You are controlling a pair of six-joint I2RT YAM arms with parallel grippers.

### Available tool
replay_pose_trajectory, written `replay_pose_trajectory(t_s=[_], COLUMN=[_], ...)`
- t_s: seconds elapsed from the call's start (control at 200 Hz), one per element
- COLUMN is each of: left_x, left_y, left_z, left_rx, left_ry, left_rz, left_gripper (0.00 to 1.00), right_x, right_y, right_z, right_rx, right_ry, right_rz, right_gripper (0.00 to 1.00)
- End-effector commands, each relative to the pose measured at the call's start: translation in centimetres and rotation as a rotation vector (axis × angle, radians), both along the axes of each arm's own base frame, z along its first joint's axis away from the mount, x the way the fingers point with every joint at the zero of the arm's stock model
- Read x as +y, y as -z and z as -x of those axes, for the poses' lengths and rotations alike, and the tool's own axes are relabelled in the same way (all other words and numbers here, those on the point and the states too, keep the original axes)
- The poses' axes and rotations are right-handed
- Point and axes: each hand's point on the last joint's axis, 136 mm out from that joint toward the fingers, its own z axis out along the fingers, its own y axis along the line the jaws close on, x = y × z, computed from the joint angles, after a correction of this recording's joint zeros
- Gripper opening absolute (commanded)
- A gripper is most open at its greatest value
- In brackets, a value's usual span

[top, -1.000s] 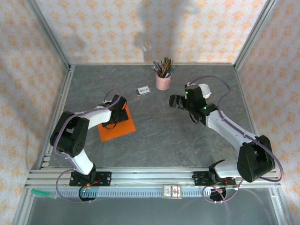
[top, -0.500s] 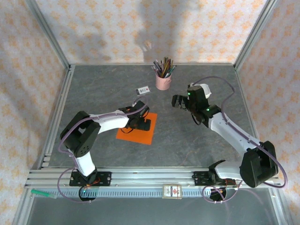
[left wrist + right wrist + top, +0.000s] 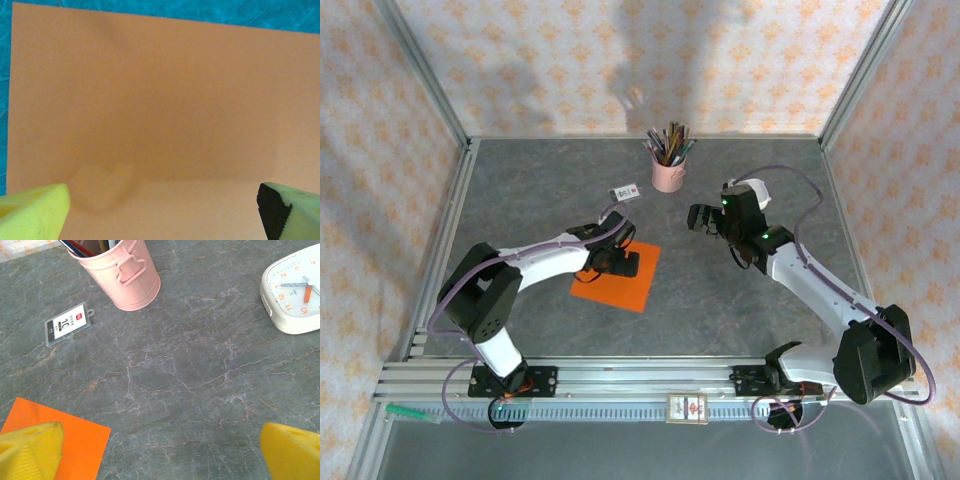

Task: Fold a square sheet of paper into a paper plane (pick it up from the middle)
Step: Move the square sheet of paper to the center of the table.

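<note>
You work on a grey marbled desk (image 3: 700, 310) boxed in by patterned walls, with a metal rail (image 3: 640, 378) along its near edge. Just beyond the rail the desk lies bare across its middle, which gives you free room between the two arms. The square sheet of paper (image 3: 620, 293) lies flat, left of centre, with bare desk on every side. The left gripper (image 3: 623, 262) sits low over its far part with its jaws spread wide and nothing between them; you cannot tell whether the tips touch the paper. The right gripper (image 3: 698, 218) hangs right of centre, jaws also wide apart and empty. Farther back lie a small white card (image 3: 624, 192) and a pink pencil cup (image 3: 668, 172). A white clock (image 3: 292, 287) lies right of the cup.
</note>
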Motion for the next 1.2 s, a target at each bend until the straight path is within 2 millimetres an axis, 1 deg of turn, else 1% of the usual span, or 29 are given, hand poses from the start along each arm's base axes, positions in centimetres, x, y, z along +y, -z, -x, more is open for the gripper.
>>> replay_pose_trajectory(t_s=[0.0,0.29,0.536,0.756,0.961,1.081,1.191], left_x=[0.1,-0.5,-0.8,-1.4,-0.8,-0.5,0.2], left_y=[0.6,1.8,1.7,2.0,3.1,4.1,4.6], left_z=[0.3,0.1,0.0,0.2,0.6,1.2,1.7], left_rx=[0.058,0.102,0.113,0.128,0.145,0.169,0.181], left_ry=[0.029,0.050,0.067,0.084,0.073,0.076,0.066], left_rz=[-0.041,-0.058,-0.059,-0.051,-0.085,-0.094,-0.116], left_gripper=[0.99,0.99,0.99,0.99,0.99,0.99,0.99], right_x=[-0.3,-0.3,-0.4,-0.4,-0.4,-0.4,-0.4], right_y=[0.4,1.0,1.6,1.6,1.7,1.7,1.6], right_z=[0.1,0.3,0.6,0.7,0.7,0.8,0.8], right_rx=[0.011,0.021,0.028,0.028,0.028,0.028,0.026], right_ry=[0.019,0.015,0.014,0.013,0.013,0.013,0.014], right_rz=[-0.002,0.002,0.001,-0.004,-0.004,-0.004,-0.006], right_gripper=[1.00,1.00,1.00,1.00,1.00,1.00,1.00])
